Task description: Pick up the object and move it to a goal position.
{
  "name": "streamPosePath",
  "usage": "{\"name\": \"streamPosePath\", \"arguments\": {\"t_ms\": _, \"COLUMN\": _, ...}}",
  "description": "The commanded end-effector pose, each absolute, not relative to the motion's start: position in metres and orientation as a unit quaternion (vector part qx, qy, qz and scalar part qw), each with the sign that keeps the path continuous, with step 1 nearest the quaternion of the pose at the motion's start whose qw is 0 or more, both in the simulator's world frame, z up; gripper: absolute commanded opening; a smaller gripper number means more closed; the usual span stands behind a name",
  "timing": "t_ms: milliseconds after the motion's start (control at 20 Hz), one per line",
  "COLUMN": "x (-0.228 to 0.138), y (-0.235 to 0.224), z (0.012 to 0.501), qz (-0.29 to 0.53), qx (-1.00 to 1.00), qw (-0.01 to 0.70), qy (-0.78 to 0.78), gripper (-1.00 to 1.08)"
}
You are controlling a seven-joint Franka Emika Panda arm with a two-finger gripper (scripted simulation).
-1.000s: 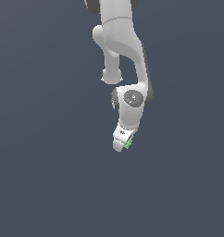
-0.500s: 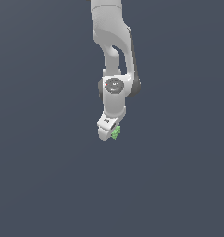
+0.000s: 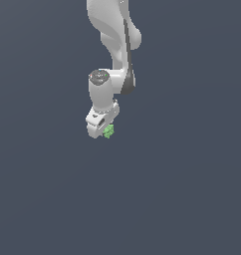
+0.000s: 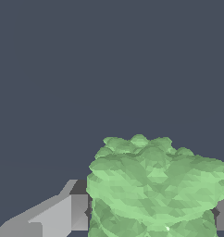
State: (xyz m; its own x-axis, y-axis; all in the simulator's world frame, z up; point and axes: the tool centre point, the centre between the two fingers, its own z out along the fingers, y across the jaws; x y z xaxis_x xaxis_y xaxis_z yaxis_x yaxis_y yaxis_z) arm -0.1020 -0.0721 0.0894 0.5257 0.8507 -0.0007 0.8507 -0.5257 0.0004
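Observation:
The object is a small light-green, bumpy block [image 3: 109, 131]. It sits at the tip of my white gripper [image 3: 105, 131] in the exterior view, lifted off the grey surface. In the wrist view the block [image 4: 155, 185] fills the space between my two grey fingers [image 4: 63, 213], which press on its sides. The gripper is shut on the block. The arm hangs down from the top of the exterior view, with the wrist bent toward the exterior view's left.
A flat, dark grey surface [image 3: 182, 199] fills both views. No other object, container or marker shows.
The arm has swung toward the exterior view's left and slightly up, carrying the green block in the shut gripper.

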Motion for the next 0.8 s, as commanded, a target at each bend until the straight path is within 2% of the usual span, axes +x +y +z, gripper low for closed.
{"name": "streamPosePath", "arguments": {"t_ms": 0, "x": -0.112, "y": -0.087, "z": 0.094, "qz": 0.000, "qx": 0.873, "qw": 0.000, "qy": 0.488, "gripper": -1.00}}
{"name": "streamPosePath", "arguments": {"t_ms": 350, "x": -0.127, "y": -0.112, "z": 0.102, "qz": 0.000, "qx": 0.873, "qw": 0.000, "qy": 0.488, "gripper": -1.00}}
{"name": "streamPosePath", "arguments": {"t_ms": 750, "x": -0.127, "y": -0.114, "z": 0.102, "qz": 0.000, "qx": 0.873, "qw": 0.000, "qy": 0.488, "gripper": -1.00}}
